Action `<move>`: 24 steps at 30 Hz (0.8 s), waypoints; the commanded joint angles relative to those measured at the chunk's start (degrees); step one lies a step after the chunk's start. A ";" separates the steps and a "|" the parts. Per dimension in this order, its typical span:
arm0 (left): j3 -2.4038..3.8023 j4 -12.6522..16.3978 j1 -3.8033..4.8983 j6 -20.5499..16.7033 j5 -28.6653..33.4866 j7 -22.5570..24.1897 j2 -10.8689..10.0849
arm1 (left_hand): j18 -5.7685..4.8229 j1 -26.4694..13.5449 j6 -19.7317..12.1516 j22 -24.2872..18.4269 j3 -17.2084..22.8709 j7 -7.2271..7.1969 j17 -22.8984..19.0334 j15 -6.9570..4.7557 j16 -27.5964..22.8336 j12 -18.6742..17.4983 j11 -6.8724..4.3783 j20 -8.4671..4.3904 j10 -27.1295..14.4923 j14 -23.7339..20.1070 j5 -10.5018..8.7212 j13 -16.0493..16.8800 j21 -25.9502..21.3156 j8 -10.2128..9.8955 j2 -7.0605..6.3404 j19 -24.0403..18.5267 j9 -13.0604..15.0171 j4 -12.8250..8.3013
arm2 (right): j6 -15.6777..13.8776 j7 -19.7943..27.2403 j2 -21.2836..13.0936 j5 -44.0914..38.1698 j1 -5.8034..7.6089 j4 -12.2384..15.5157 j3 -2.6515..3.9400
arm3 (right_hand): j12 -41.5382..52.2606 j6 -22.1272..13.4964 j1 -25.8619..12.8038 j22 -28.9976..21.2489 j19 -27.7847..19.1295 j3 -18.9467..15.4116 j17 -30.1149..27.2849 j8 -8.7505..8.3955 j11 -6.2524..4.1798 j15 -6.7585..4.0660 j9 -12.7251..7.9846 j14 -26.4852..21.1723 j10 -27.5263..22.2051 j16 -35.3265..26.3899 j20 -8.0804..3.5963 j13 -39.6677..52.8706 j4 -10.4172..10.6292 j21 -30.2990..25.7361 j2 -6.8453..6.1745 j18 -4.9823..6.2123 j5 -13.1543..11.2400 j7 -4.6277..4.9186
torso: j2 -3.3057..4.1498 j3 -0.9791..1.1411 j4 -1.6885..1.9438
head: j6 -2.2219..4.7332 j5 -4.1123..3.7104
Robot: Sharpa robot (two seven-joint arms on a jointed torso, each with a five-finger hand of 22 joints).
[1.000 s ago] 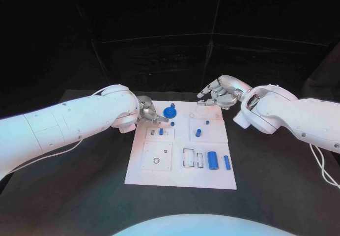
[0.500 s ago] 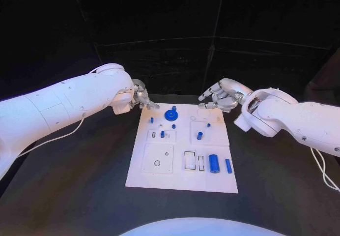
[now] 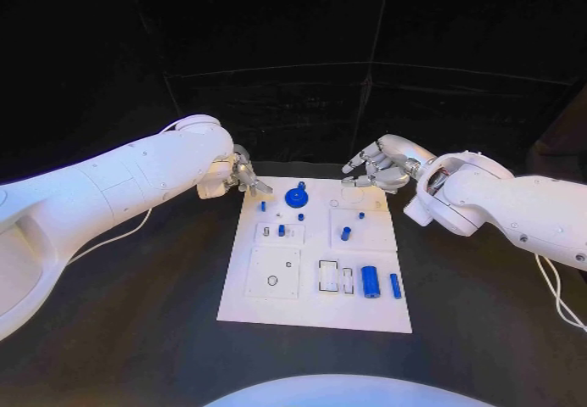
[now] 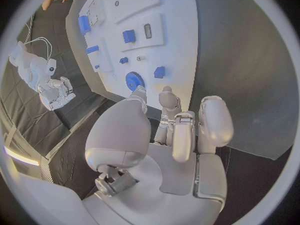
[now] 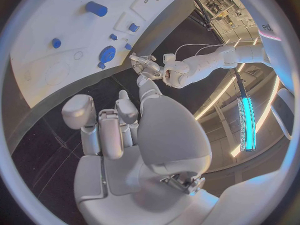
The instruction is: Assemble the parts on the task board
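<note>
Task board [image 3: 315, 314] between left hand [image 3: 241, 177] and right hand [image 3: 379, 167] (both off it)

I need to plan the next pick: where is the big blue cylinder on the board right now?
In the head view, the big blue cylinder lies on the task board near its right front corner, between a white rectangular slot and a thinner blue rod.

table [image 3: 135, 339]: black, stretching across the view from 9 o'clock to 3 o'clock and down to 6 | backdrop [image 3: 293, 42]: dark, hanging behind the table at 12 o'clock
</note>
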 commanded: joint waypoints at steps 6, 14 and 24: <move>-0.03 -1.09 -0.80 1.82 -0.77 1.89 1.04 | -0.08 -0.62 1.09 0.75 -1.46 -0.32 15.10 -0.23 0.36 1.03 -0.20 -0.09 0.86 5.95 -0.67 0.63 0.63 0.99 0.93 0.71 0.14 -0.02 | 0.38 0.47 0.21 0.11 0.09 -0.06 0.02 | -0.19 0.00 -0.57 -0.06 -0.14 -0.33 2.37 0.24 -0.08 -0.19 -0.05 3.10 0.02 -0.23 -0.16 -0.02 -0.03 -0.22 -0.07 0.89 0.12 0.01 | -0.04 0.08 0.05 | -0.17 -0.03; -0.12 -1.58 -1.25 2.69 -0.85 1.83 1.56 | -0.09 0.12 1.32 0.83 -1.75 -0.46 15.10 -0.35 0.36 1.13 -0.33 -0.20 0.92 5.95 -0.65 0.60 0.65 1.23 1.18 0.74 0.21 -0.43 | 0.42 0.45 0.23 0.11 0.09 -0.06 0.02 | -0.19 0.00 -0.57 -0.06 -0.14 -0.33 2.37 0.24 -0.08 -0.19 -0.05 3.10 0.02 -0.23 -0.16 -0.02 -0.03 -0.22 -0.07 0.89 0.12 0.01 | -0.06 0.09 0.10 | -0.20 -0.12; -0.15 -2.64 -1.60 3.30 -0.91 1.64 2.20 | -0.12 2.03 1.38 0.99 -1.85 -0.56 15.10 -0.47 0.36 1.18 -0.44 -0.33 0.90 5.95 -0.41 0.43 0.67 1.43 2.06 0.78 0.25 -1.22 | 0.46 0.46 0.31 0.11 0.09 -0.11 0.02 | -0.19 -0.01 -0.55 -0.10 -0.15 -0.34 2.35 0.25 -0.08 -0.19 -0.05 3.09 0.01 -0.25 -0.16 -0.04 -0.02 -0.25 -0.01 0.89 0.18 0.00 | -0.06 0.06 0.07 | -0.31 -0.09</move>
